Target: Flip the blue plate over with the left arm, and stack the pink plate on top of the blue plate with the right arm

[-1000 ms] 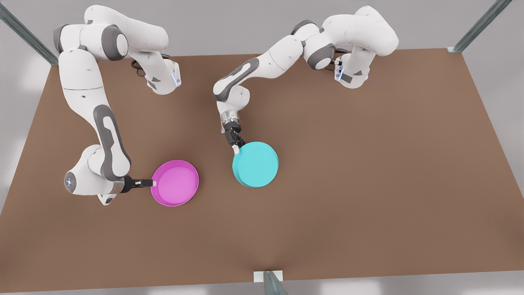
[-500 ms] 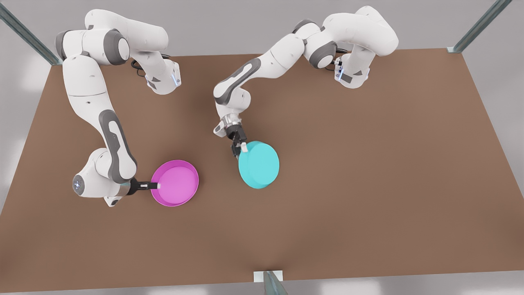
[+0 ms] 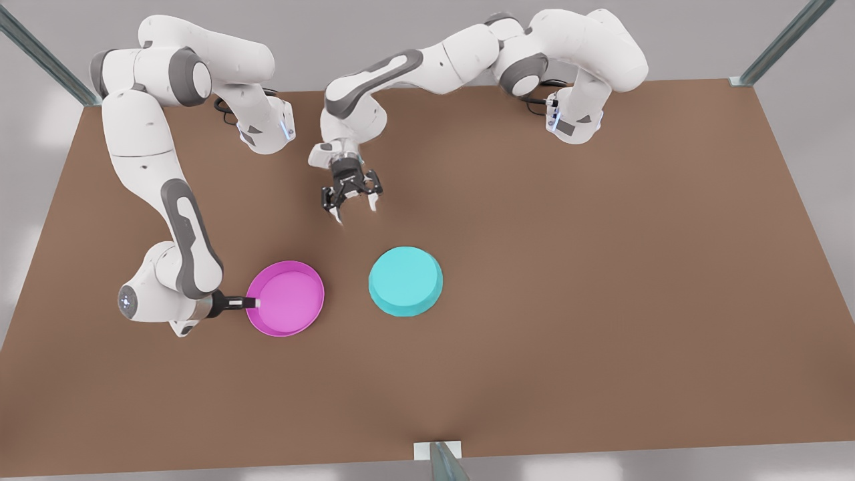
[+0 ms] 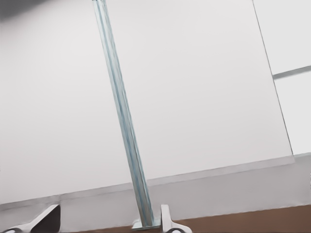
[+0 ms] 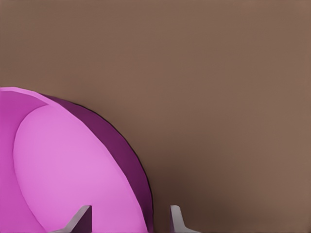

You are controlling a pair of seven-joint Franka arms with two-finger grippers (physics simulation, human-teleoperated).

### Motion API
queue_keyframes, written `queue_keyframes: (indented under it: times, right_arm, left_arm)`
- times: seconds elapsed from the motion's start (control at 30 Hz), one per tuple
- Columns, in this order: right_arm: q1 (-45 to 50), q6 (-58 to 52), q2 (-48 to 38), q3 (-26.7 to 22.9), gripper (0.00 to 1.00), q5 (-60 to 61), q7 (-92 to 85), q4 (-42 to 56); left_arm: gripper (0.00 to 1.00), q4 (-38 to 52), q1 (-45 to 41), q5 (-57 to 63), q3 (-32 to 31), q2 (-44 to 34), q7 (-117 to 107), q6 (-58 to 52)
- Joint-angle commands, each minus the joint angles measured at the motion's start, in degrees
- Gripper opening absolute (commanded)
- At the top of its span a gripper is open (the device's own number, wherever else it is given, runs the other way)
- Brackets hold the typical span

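Note:
The blue plate [image 3: 405, 280] lies on the brown table [image 3: 601, 267] with its flat underside up, free of both grippers. Behind it, towards the front view's left, my left gripper [image 3: 353, 206] hangs open and empty above the table; in the left wrist view its fingertips [image 4: 164, 219] frame a metal post. The pink plate [image 3: 286, 298] lies rim up to the front view's left of the blue one. My right gripper [image 3: 252, 302] reaches it from that side. It is open, and its fingers [image 5: 81, 219] straddle the pink plate's [image 5: 63, 170] rim, one inside and one outside.
Metal frame posts stand at the table's back corners [image 3: 781, 41] and at the middle of its front edge [image 3: 442, 461]. Both arm bases [image 3: 574, 120] are mounted along the back edge. Bare table stretches across the front view's right half.
My left gripper let go of the blue plate, opened and pulled up and back. The plate dropped flat, underside up. My right gripper slid forward over the pink plate's rim, then held still.

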Motion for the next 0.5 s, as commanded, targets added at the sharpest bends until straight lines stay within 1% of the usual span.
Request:
queue_keyframes:
  times: [0.0,0.03,0.07,0.1,0.13,0.17,0.2,0.23,0.27,0.3,0.33,0.37,0.4,0.43,0.47]
  right_arm:
    - [0.00,0.00,0.03,0.00,0.50,-0.01,0.00,0.00]
    - [0.00,-0.09,0.04,0.00,0.50,-0.01,-0.01,0.00]
    - [0.00,-0.18,0.12,0.00,0.51,-0.09,0.00,0.00]
    - [0.00,-0.27,0.12,0.00,0.51,-0.09,0.08,0.00]
    - [0.00,-0.27,0.12,0.00,0.51,-0.09,0.17,0.00]
    - [0.00,-0.27,0.12,0.00,0.49,-0.09,0.17,0.00]
    - [0.00,-0.27,0.12,0.00,0.46,-0.09,0.00,0.00]
    - [0.00,-0.27,0.21,0.00,0.46,-0.09,0.08,-0.09]
    - [0.00,-0.27,0.39,0.00,0.46,-0.09,0.08,-0.09]
    - [0.00,-0.27,0.47,0.00,0.46,-0.09,0.08,-0.09]
    - [0.00,-0.27,0.65,0.00,0.46,-0.18,0.08,-0.09]
    - [0.00,-0.27,0.65,0.00,0.46,-0.62,0.17,-0.09]
    - [0.00,-0.27,0.65,0.00,0.46,-0.71,0.08,0.00]
    - [-0.09,-0.27,0.65,0.00,0.46,-0.80,0.08,-0.09]
    - [-0.09,-0.27,0.65,0.00,0.45,-0.80,0.08,-0.09]
  left_arm:
    - [1.00,-1.71,0.40,-8.83,0.00,-1.74,0.16,0.30]
    - [1.00,-13.48,4.17,-12.43,0.00,-12.72,0.60,7.14]
    - [1.00,-22.20,7.86,-14.37,-0.09,-20.99,2.52,11.37]
    - [1.00,-26.61,12.51,-21.12,-0.09,-27.94,11.81,17.34]
    - [1.00,-26.70,18.67,-32.81,-0.09,-32.88,27.73,21.75]
    - [1.00,-26.70,24.39,-45.11,0.00,-38.23,43.10,23.42]
    - [1.00,-26.70,32.28,-64.85,0.70,-45.26,68.46,22.46]
    - [1.00,-26.70,37.91,-76.13,2.01,-49.31,84.22,18.09]
    - [1.00,-26.70,41.70,-84.04,6.66,-53.00,99.95,11.50]
    - [1.00,-26.26,41.98,-92.23,14.38,-55.72,107.02,8.58]
    - [1.00,-25.83,41.98,-91.90,17.22,-57.57,107.56,2.09]
    - [1.00,-24.43,41.98,-90.24,17.31,-57.32,107.56,-3.10]
    - [1.00,-24.16,42.06,-84.80,17.84,-54.79,105.82,-6.53]
    - [0.98,-23.98,42.06,-84.69,21.17,-54.77,107.74,-16.04]
    - [0.98,-24.15,42.06,-87.93,22.85,-53.98,107.83,-12.01]
